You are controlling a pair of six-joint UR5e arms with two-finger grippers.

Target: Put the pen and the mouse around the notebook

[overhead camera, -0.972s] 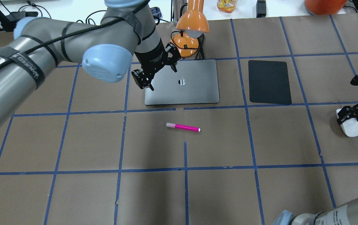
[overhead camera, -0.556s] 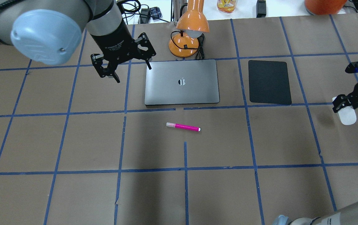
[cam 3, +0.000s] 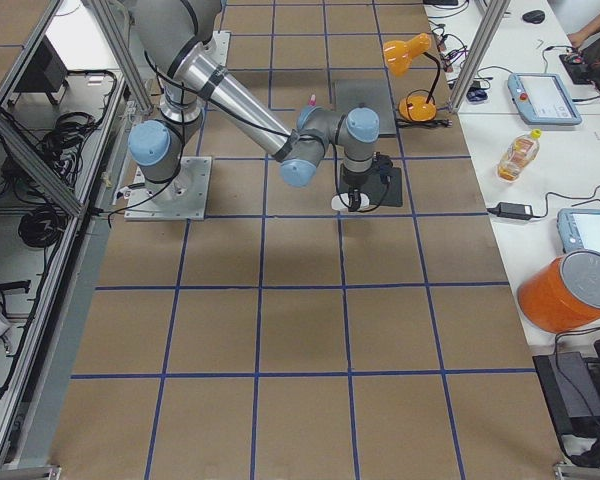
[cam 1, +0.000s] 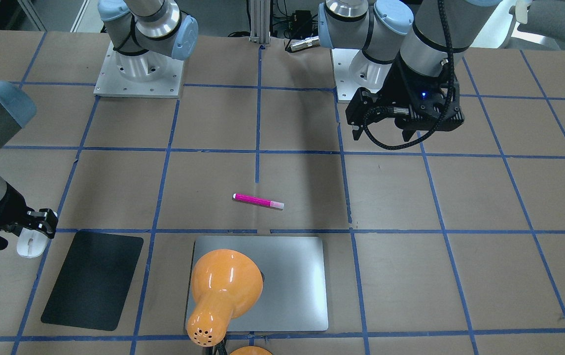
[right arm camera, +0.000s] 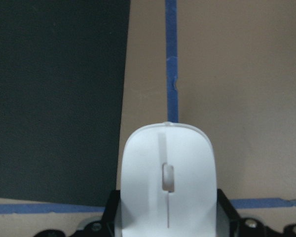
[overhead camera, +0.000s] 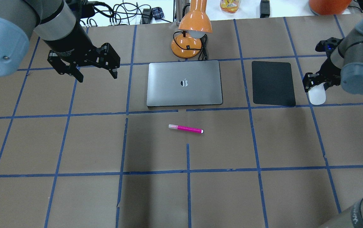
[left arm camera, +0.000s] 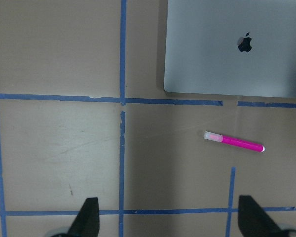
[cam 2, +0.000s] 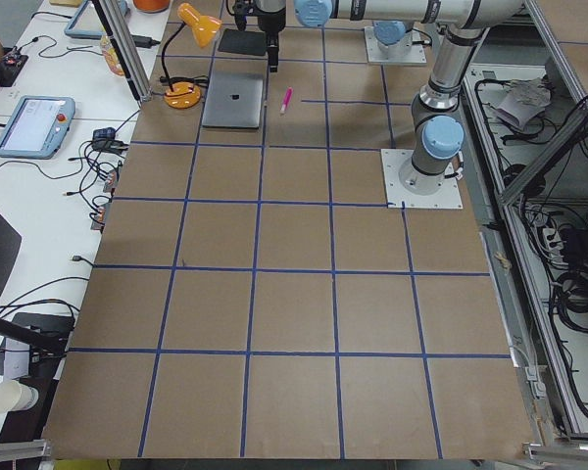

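Note:
The pink pen (overhead camera: 185, 129) lies flat on the brown paper, a little in front of the silver notebook (overhead camera: 184, 83); the left wrist view shows the pen (left arm camera: 233, 141) below the notebook (left arm camera: 237, 47). My left gripper (overhead camera: 97, 76) hangs open and holds nothing, left of the notebook. My right gripper (overhead camera: 316, 85) is shut on the white mouse (overhead camera: 317, 96), just right of the black mat's near corner. In the right wrist view the mouse (right arm camera: 167, 182) sits between the fingers beside the mat (right arm camera: 56, 98). Whether it touches the table I cannot tell.
An orange desk lamp (overhead camera: 191, 31) stands behind the notebook, its cable beside the base. The black mat (overhead camera: 273, 83) lies right of the notebook. Blue tape lines grid the brown paper. Cables, a bottle and an orange bucket sit beyond the far edge.
My left gripper has swung left, off the notebook's corner, staying open. My right gripper has carried the mouse inward and away from me, up to the mat's right edge.

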